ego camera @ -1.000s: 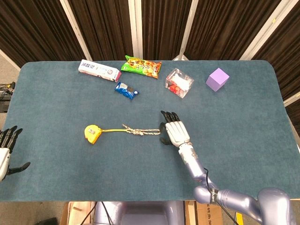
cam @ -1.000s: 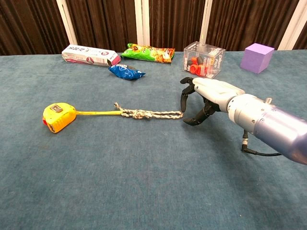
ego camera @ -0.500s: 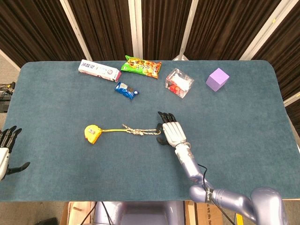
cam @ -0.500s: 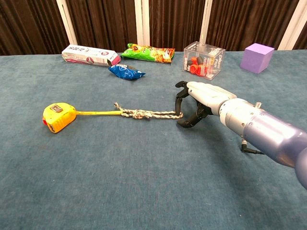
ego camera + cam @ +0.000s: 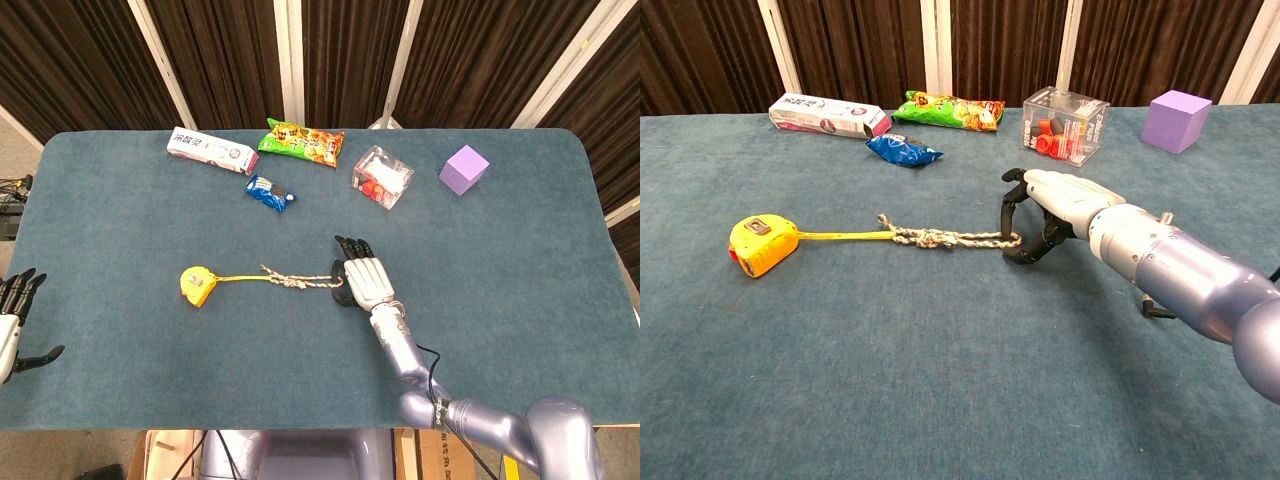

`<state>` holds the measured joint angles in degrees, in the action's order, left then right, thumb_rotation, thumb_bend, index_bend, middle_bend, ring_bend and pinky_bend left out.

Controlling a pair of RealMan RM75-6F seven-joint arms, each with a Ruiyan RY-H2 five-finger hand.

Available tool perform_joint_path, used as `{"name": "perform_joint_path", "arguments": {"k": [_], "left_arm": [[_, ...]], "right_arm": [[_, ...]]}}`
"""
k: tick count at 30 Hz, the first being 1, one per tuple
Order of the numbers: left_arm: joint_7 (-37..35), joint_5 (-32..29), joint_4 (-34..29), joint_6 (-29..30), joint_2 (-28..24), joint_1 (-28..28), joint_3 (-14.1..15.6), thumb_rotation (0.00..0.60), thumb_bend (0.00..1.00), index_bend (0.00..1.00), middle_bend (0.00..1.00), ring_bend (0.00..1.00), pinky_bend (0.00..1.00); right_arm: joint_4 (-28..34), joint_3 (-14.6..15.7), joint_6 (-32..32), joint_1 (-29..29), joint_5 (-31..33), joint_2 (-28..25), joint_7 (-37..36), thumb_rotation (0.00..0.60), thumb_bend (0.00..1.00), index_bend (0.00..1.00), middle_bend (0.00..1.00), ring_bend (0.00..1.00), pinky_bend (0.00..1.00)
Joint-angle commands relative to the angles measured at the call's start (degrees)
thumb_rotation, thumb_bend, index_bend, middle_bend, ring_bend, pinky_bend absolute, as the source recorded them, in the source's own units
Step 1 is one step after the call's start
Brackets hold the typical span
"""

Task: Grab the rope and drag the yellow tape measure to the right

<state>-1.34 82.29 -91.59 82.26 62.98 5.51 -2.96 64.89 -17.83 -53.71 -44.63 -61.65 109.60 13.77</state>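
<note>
The left hand (image 5: 12,325) hangs at the table's (image 5: 520,270) left edge, well apart from everything, fingers spread and holding nothing. On the blue-green felt-like cloth lies the yellow tape (image 5: 197,283), a rounded plastic case, with a thin yellow blade drawn out rightward to a braided, knotted rope (image 5: 950,238) of pale, coarse fibre. At the rope's right end sits the right hand (image 5: 1040,212), palm down, its dark fingers (image 5: 1013,205) arched over the rope tip and thumb below, set around it but, by the chest view, not yet clearly pinched shut; whether they touch the rope I cannot tell. So the step in hand looks like the grasp itself. Next the fingers should close firmly on the rope end, then the arm should pull steadily right, low along the cloth, so the light case slides rather than tips. Further back lie a white box (image 5: 211,150), a blue packet (image 5: 269,192), a glossy green bag (image 5: 300,141), a clear box (image 5: 382,175) with red bits, and a purple cube (image 5: 464,168).
</note>
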Motion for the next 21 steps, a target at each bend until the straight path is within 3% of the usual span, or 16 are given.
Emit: {"name": "perform_joint_path", "arguments": {"k": [1,21], "left_arm": [[0.00,-0.03,0.00,-0.05,0.00,0.02,0.00,0.600,0.00,0.00,0.00,0.00,0.00],[-0.19,-0.79,-0.08,-0.67,-0.06,0.16,-0.17,0.600,0.00,0.00,0.00,0.00,0.00]], "right_arm": [[-0.33,0.03,0.08,-0.07,0.10,0.19,-0.23,0.600,0.37,0.55,0.08,0.00,0.00],[0.88,0.13,-0.86,0.48,0.69,-0.05,-0.42,0.600,0.43,0.63,0.11,0.00,0.00]]}}
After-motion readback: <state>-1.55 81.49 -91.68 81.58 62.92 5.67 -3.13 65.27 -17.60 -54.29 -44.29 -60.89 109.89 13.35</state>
